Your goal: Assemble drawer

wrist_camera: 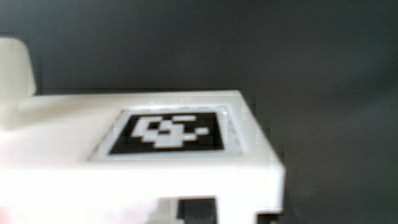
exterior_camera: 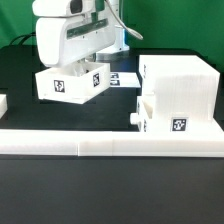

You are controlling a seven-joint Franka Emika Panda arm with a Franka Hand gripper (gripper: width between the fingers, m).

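A small white drawer tray [exterior_camera: 66,83] with black-and-white tags sits left of centre in the exterior view. My gripper [exterior_camera: 88,67] reaches down from above onto its upper rim and appears shut on its wall. In the wrist view the tray [wrist_camera: 107,175] fills the lower part, its top tag [wrist_camera: 169,133] close up, and my gripper [wrist_camera: 231,212] shows only as dark fingertips [wrist_camera: 196,208] at the tray's edge. The large cubic casing [exterior_camera: 180,75] stands at the exterior view's right, with the second tray [exterior_camera: 165,115] set in its lower front, sticking out.
The long low white border wall [exterior_camera: 110,142] runs across the front. The marker board [exterior_camera: 122,78] lies flat behind the held tray, next to the casing. A white piece [exterior_camera: 3,103] shows at the exterior view's left edge. The table is black.
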